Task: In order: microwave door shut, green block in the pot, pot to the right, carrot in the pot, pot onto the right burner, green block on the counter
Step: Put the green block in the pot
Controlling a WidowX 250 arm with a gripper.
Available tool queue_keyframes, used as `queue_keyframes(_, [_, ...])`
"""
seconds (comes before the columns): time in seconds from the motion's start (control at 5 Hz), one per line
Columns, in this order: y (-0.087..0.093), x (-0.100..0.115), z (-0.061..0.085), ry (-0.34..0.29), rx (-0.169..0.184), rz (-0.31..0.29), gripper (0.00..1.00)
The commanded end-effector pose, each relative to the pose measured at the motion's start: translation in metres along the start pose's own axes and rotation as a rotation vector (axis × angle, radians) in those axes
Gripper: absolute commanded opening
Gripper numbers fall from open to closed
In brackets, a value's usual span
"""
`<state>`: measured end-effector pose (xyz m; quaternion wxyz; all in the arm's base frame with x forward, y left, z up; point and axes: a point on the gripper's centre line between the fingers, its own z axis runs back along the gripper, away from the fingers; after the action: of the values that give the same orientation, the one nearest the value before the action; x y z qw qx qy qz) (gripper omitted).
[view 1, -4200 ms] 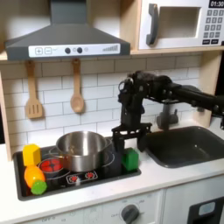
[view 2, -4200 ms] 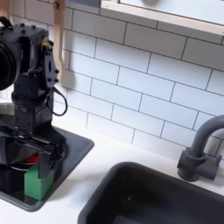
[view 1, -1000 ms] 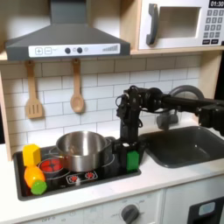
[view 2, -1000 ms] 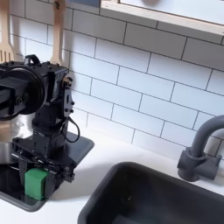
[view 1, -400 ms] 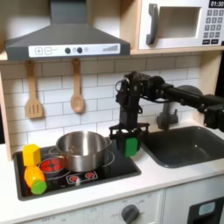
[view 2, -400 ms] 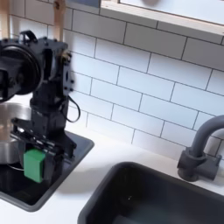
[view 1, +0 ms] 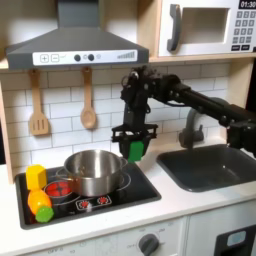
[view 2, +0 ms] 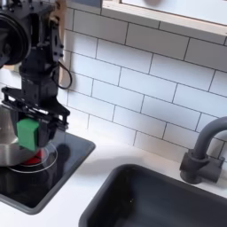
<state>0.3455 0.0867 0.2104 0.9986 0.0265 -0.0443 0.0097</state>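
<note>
The gripper [view 1: 135, 141] [view 2: 34, 124] clamps the green block [view 1: 135, 150] [view 2: 28, 133], long axis upright, in the air; the pot [view 1: 93, 170] sits below, toward the first exterior view's left.

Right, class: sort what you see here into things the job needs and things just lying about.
Job:
microwave door, shut
green block, held in the gripper, off the cooktop
pot, on the cooktop
carrot, at the cooktop's front corner on the first exterior view's left
counter

Lying about:
yellow block
two wooden utensils on the wall
tap
sink
</note>
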Motion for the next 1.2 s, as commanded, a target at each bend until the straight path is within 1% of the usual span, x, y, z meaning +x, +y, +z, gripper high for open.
queue_keyframes(0.0, [0.041,0.011,-0.005,0.008,0.043,0.058,0.00])
queue_keyframes(0.2, [0.056,0.013,-0.009,0.016,0.072,0.064,0.00])
queue_keyframes(0.4, [0.066,0.019,-0.018,0.026,0.076,0.068,0.00])
queue_keyframes(0.6, [0.072,0.026,-0.026,0.050,0.068,0.071,0.52])
queue_keyframes(0.8, [0.073,0.028,-0.034,0.067,0.052,0.075,1.00])
queue_keyframes(1.0, [0.069,0.029,-0.038,0.085,0.033,0.061,1.00])
